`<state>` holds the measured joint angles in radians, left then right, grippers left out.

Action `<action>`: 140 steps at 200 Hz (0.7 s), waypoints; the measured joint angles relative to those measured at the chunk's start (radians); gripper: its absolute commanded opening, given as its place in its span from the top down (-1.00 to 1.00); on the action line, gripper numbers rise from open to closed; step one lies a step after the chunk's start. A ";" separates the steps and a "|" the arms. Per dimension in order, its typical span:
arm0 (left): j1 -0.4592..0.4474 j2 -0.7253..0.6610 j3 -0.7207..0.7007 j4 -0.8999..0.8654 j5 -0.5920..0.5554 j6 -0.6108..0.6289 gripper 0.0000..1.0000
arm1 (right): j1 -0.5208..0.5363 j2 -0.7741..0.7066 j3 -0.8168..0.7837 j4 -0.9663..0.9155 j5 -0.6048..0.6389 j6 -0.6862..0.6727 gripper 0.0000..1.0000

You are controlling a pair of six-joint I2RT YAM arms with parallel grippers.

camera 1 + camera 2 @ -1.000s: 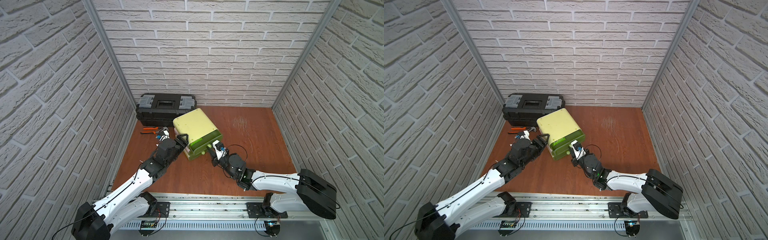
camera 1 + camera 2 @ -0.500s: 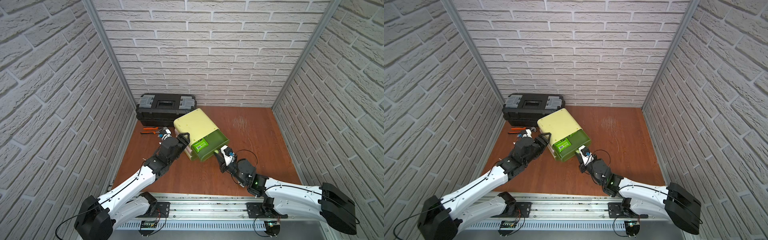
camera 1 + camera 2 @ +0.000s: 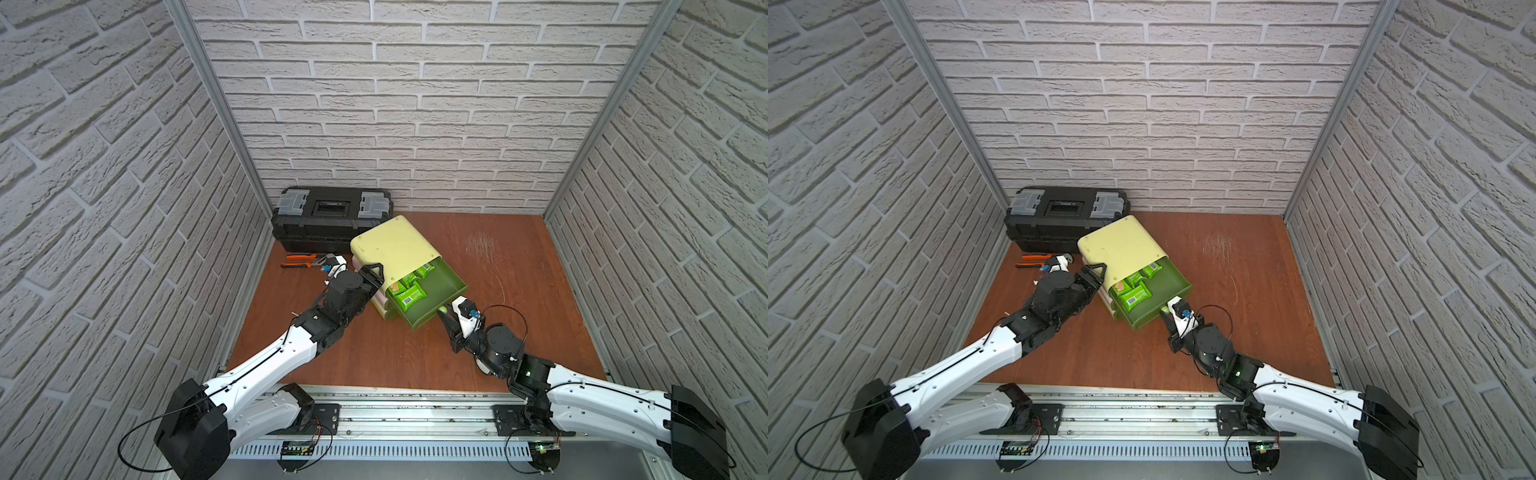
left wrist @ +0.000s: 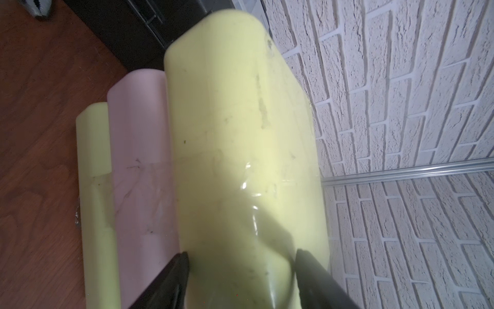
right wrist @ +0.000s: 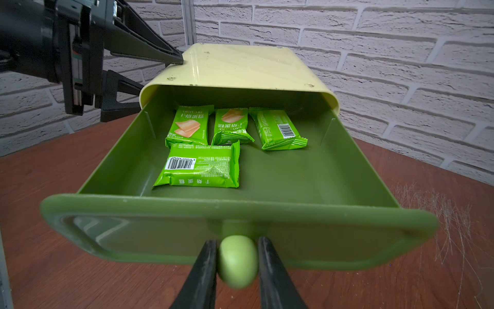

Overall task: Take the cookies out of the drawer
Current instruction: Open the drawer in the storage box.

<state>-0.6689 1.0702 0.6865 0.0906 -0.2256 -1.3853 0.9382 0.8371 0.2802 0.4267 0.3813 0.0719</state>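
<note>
At the back-left corner of the desk [image 3: 519, 291]: one black toolbox [image 3: 332, 216], lid down. Just in front of it, near the left edge, one pair of orange-handled pliers [image 3: 301, 262]. Next, one left pincer [image 3: 380, 276], spread wide astride the top tier of one three-tier drawer cabinet [image 3: 392, 245], upper fingertip touching its top. Clamped or merely bracketing it: impossible to tell. Out of that top tier, toward the front edge, one dark green drawer [image 5: 240, 211], standing open. Inside, four bright green cookies [image 5: 199, 168]: three in a row at the rear, one nearer the front panel. On that panel, one pale green knob [image 5: 236, 264], pinched in one right pincer [image 5: 237, 240], set narrow.
</note>
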 measured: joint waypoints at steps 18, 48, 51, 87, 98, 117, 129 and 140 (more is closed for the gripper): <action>-0.001 0.001 0.000 0.000 -0.003 0.000 -0.34 | 0.001 -0.032 -0.006 -0.030 0.000 0.003 0.59; -0.001 0.001 0.001 0.000 -0.005 0.000 -0.34 | 0.001 -0.080 -0.015 -0.076 -0.001 0.003 0.58; -0.001 0.001 0.001 0.000 -0.005 0.000 -0.34 | 0.001 -0.082 -0.015 -0.077 -0.001 0.004 0.58; -0.002 0.001 0.001 0.000 -0.007 0.000 -0.34 | 0.002 -0.079 -0.015 -0.088 -0.005 0.007 0.55; -0.002 0.001 0.001 0.000 -0.009 0.000 -0.34 | 0.002 -0.070 -0.015 -0.088 -0.006 0.009 0.54; -0.005 0.001 0.001 0.000 -0.013 0.000 -0.34 | 0.002 -0.053 -0.015 -0.089 -0.009 0.015 0.51; -0.006 0.001 0.002 0.000 -0.013 0.000 -0.34 | 0.002 -0.046 -0.015 -0.089 -0.009 0.019 0.43; -0.006 0.001 0.002 0.000 -0.014 0.000 -0.34 | 0.002 -0.043 -0.015 -0.089 -0.009 0.023 0.34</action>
<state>-0.6746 1.0710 0.6880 0.0902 -0.2398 -1.3853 0.9398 0.7940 0.2653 0.3382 0.3725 0.0952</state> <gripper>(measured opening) 0.670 0.293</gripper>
